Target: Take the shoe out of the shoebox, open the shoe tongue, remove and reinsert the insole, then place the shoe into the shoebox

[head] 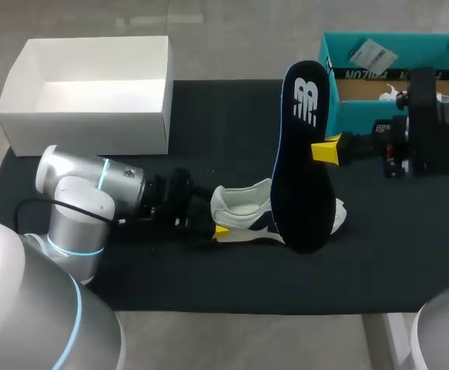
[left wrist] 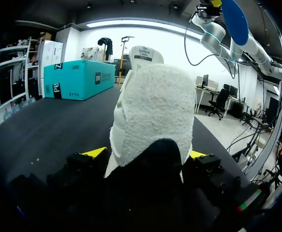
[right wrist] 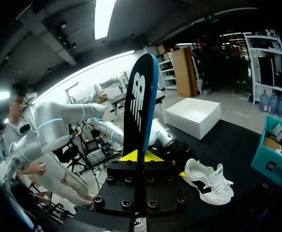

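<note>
insole (head: pixel 305 154), pinched upright in the right pincer (head: pixel 326 150), could buckle or miss the opening if the shoe (head: pixel 243 212), heel clamped by the left pincer (head: pixel 218 225), twists.

Mat and table
A black mat (head: pixel 209 285) covers the whole table (grey floor shows beyond its edges).

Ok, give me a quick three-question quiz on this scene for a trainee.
1. Fill in: the left gripper is shut on the ____ end of the shoe.
2. True or false: the insole is inside the shoe.
3. What holds the insole? A the left gripper, B the right gripper, C nothing, it lies on the table.
Key: 1 heel; 2 false; 3 B.
</note>
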Controlling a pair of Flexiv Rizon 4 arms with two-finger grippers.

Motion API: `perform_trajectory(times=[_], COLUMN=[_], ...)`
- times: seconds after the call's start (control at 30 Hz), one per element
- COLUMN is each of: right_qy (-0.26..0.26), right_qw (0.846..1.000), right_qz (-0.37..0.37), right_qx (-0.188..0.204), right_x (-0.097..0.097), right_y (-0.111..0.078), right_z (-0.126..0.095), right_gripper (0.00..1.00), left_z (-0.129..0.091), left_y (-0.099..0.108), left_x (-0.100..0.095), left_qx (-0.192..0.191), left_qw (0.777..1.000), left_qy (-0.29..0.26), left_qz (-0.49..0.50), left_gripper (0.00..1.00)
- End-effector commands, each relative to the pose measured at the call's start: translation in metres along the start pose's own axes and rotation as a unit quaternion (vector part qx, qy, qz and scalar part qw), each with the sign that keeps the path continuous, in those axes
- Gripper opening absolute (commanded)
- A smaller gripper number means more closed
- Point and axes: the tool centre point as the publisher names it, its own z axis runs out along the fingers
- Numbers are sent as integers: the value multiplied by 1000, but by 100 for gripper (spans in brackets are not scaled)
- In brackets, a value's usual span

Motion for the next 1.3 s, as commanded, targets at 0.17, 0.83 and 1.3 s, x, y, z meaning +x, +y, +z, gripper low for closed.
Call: perform_trajectory(times=[0.17, 0.83, 1.3], right_qy=[-10, -10, -10], right_qw=[1000, 1000, 1000], right_qz=[0, 0, 0], right_qx=[-3, -3, -3], right_x=[8, 8, 8], right_y=[-1, -1, -1], right_z=[3, 3, 3], right_gripper=[0, 0, 0], left_z=[-9, -34, -35], left_y=[-8, -37, -65], left_x=[3, 1, 13], left_qx=[-44, -296, -514], left_qw=[999, 954, 857], left_qy=[-13, -52, -33], left_qz=[-3, -16, -12], left_gripper=[100, 100, 100])
